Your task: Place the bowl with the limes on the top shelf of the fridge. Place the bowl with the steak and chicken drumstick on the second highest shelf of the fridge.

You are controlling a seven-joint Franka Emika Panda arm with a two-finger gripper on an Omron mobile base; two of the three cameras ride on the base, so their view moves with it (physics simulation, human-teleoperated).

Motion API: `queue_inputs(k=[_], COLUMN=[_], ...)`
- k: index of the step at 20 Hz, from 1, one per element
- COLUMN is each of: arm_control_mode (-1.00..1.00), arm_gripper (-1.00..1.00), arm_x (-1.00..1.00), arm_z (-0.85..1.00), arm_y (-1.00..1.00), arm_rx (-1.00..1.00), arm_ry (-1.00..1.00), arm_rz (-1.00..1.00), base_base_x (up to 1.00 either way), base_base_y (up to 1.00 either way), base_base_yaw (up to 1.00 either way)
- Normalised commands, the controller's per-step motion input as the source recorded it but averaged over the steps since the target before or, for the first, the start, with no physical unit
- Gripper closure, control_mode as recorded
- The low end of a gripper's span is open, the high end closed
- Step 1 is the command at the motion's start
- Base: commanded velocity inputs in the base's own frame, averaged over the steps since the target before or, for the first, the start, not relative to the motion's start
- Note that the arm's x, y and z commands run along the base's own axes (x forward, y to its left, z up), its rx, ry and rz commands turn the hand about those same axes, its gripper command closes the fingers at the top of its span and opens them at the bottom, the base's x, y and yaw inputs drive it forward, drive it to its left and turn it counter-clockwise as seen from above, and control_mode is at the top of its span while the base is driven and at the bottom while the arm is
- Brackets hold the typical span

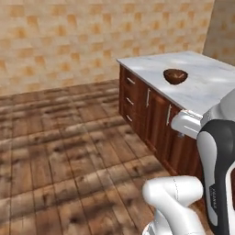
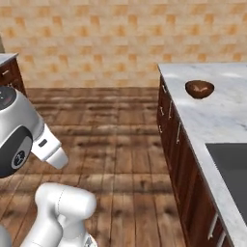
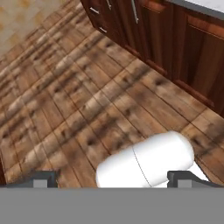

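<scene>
- A reddish-brown bowl [image 1: 175, 76] sits alone on the marble worktop [image 1: 206, 87], well away from the arm; its contents can't be made out.
- The fingers [image 3: 40, 178] stand wide apart, empty, facing the wooden floor [image 3: 87, 100] — likely ready for a grasp.

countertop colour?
White-grey marble countertop; clearest in the right base view.

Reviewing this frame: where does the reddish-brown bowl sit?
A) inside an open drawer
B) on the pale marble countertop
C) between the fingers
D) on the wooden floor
B. In both base views the bowl rests on the marble countertop above the brown wooden cabinets, well away from the arm; what it holds cannot be told.
</scene>
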Motion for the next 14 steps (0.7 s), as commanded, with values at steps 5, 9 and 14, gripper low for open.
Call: queue_inputs(k=[5,9,14], arm_control_mode=[1.00,1.00,1.00], arm_gripper=[-1.00,-1.00,-1.00], arm_x=[0.00,0.00,0.00], arm_z=[0.00,0.00,0.00], arm_y=[0.00,0.00,0.00], arm_rx=[0.00,0.00,0.00], arm_ry=[0.00,0.00,0.00], arm_rz=[0.00,0.00,0.00], base_base_x=[1.00,1.00,1.00], base_base_y=[0.43,0.50,0.52], base_base_yaw=[-0.47,-0.46,-0.51])
